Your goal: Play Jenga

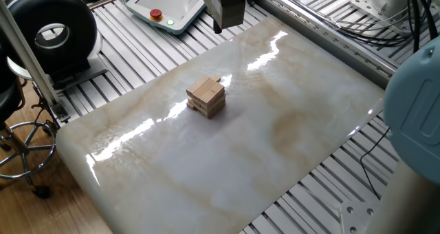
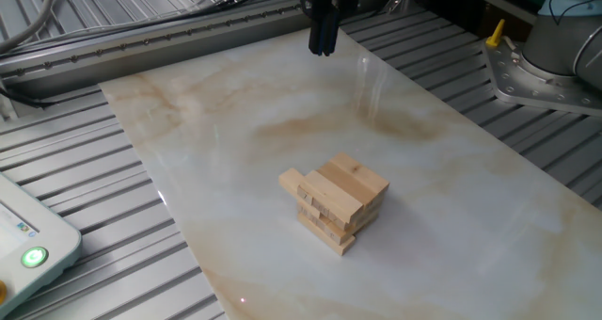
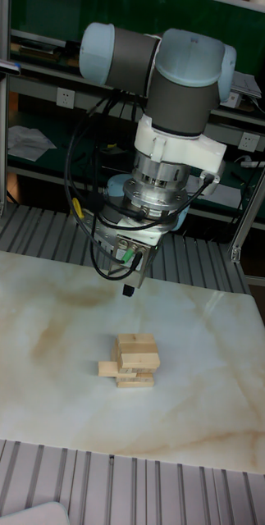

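Observation:
The Jenga (image 1: pixel 206 97) is a small stack of tan wooden blocks in crosswise layers, standing near the middle of the marble tabletop (image 1: pixel 275 144). In the other fixed view one block (image 2: pixel 293 182) juts out sideways from the Jenga (image 2: pixel 335 203). My gripper (image 2: pixel 323 49) hangs above the far edge of the tabletop, well behind the stack and apart from it. Its dark fingers (image 2: pixel 323 28) sit close together with nothing between them. The tall fixed view shows the gripper (image 3: pixel 130 288) in the air above and behind the Jenga (image 3: pixel 135 362).
A teach pendant (image 1: pixel 167 7) with a red button lies on the slatted frame beyond the table, its green light (image 2: pixel 35 257) showing in the other fixed view. A black ring-shaped device (image 1: pixel 50 29) and a stool (image 1: pixel 17 134) stand at the left. The robot base (image 2: pixel 555 52) and cables (image 1: pixel 385 14) are at the right.

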`<state>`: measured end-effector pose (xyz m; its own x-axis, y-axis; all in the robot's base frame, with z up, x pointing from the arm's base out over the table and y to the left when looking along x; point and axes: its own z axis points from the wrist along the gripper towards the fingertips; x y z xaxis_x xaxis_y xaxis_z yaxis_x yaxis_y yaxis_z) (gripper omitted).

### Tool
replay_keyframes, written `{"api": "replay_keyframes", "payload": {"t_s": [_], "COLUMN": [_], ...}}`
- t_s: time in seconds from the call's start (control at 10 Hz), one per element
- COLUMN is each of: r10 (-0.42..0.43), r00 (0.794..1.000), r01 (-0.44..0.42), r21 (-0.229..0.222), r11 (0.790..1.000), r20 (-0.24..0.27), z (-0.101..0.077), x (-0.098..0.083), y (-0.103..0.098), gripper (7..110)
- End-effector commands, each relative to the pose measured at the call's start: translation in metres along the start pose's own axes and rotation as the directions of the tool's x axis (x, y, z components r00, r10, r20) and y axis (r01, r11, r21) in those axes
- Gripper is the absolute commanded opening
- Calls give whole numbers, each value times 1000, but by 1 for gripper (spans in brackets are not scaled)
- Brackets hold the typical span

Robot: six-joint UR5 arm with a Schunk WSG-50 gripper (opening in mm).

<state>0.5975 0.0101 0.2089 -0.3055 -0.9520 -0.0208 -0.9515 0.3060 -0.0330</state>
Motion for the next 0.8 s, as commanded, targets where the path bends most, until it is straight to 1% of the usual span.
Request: {"api": "replay_keyframes", "payload": {"t_s": [0.0, 0.1, 0.3, 0.5, 0.6, 0.7], "r10": [10, 6, -21, -38, -69, -129], "r00": [999, 1000, 1000, 999, 998, 992], "r01": [-9, -6, 21, 38, 69, 129], "r21": [-11, -6, -10, -19, -30, -27], "r11": [1000, 1000, 1000, 999, 997, 991], "r20": [43, 29, 16, 9, 6, -15], "z": [-2, -1, 2, 15, 22, 27], "x": [-10, -7, -4, -6, -7, -4], "y": [3, 1, 0, -9, -10, -15], "gripper": [7, 7, 7, 7, 7, 7]}}
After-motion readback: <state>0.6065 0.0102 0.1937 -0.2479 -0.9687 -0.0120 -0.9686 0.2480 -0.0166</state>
